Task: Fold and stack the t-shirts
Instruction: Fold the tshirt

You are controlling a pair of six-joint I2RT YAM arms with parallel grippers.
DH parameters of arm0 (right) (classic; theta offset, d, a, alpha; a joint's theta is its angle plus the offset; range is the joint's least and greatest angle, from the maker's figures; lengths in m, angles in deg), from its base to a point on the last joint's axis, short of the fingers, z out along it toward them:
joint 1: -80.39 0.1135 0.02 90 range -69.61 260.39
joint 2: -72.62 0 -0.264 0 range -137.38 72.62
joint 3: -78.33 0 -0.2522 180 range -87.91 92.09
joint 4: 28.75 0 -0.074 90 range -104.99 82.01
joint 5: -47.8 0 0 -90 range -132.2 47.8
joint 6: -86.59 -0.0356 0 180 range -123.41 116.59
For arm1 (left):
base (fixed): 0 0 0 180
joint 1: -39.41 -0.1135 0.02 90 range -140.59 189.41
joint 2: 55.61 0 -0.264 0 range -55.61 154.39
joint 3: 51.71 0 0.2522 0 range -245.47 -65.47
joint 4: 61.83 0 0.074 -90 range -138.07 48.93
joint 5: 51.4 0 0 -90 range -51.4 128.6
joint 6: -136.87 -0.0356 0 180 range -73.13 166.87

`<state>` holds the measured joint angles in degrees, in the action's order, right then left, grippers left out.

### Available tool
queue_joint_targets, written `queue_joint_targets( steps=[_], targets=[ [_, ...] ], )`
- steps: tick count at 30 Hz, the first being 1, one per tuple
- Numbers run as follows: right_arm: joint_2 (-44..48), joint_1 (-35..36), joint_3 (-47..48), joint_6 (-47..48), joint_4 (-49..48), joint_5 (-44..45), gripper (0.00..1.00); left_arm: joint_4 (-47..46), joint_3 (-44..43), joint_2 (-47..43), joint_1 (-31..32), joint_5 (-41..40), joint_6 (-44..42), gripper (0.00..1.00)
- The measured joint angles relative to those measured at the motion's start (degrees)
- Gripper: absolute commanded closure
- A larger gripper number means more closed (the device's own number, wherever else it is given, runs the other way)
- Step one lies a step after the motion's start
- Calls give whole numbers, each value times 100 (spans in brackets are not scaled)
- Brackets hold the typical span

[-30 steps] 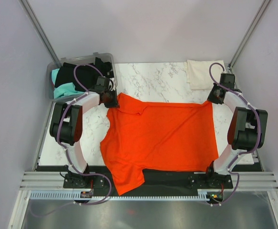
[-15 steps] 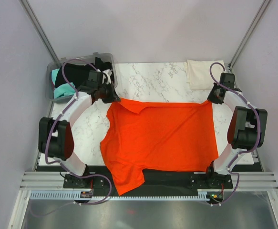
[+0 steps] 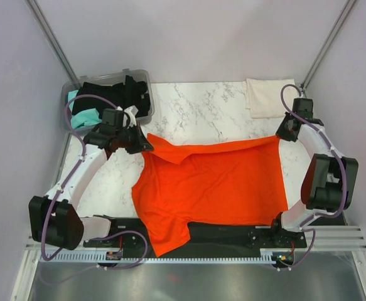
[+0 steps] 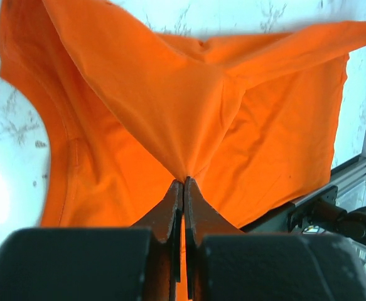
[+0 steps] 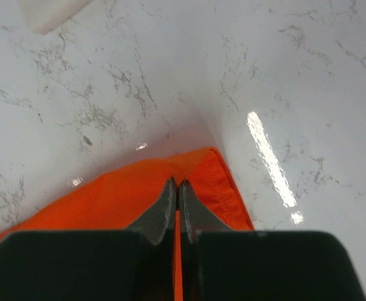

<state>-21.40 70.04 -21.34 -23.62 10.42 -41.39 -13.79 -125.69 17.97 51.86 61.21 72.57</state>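
Left gripper (image 3: pixel 147 147) nearer, clamped like right gripper (image 3: pixel 282 133) on orange-red t-shirt (image 3: pixel 214 182), sleeve past table (image 3: pixel 201 106) edge

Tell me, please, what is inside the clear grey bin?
Inside the bin, black cloth fills most of the space and teal cloth shows beside it. How many garments these are, and anything beneath them, cannot be seen, because they cover the bottom.

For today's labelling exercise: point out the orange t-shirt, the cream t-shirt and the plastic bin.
orange t-shirt (image 3: pixel 220 182), top view, middle of its body.
cream t-shirt (image 3: pixel 264 97), top view, centre of folded cloth.
plastic bin (image 3: pixel 132 71), top view, far rim.
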Motion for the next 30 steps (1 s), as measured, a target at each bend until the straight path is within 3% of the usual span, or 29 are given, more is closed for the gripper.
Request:
queue_joint_targets(
  steps=[13,30],
  targets=[
    [927,0,-852,-103,739,315,100,435,920,-1005,0,-15,151,98],
    [1069,0,-1462,-90,981,557,100,562,1366,-352,-22,-601,179,98]
  ],
)
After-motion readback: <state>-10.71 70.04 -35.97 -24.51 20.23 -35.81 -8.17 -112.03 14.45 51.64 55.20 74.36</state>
